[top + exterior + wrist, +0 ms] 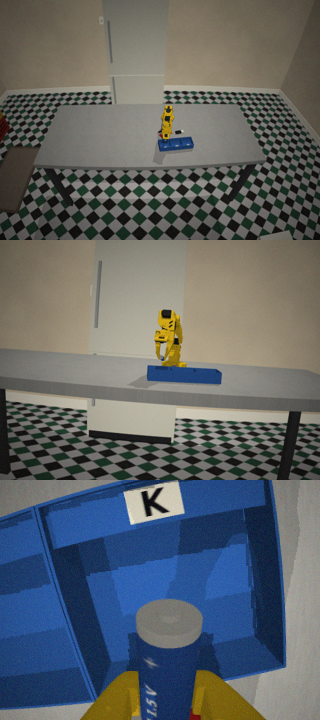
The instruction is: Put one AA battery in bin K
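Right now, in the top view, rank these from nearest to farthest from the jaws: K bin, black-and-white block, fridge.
1. K bin, directly under the gripper.
2. Black-and-white block, on the table just beside the arm.
3. Fridge, against the back wall.

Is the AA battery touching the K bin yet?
Apart. The exterior view shows the AA battery hanging in the gripper, above the K bin's rim.

In the wrist view the AA battery (166,687) runs off the bottom edge, its lower end hidden between the yellow fingers. The neighbouring compartment (34,614) of the blue bin (267,540) is cut by the left edge (its label out of sight). From the top view the bin labels (176,146) are too small to read, and a small red thing (160,134) beside the arm is too tiny to identify.
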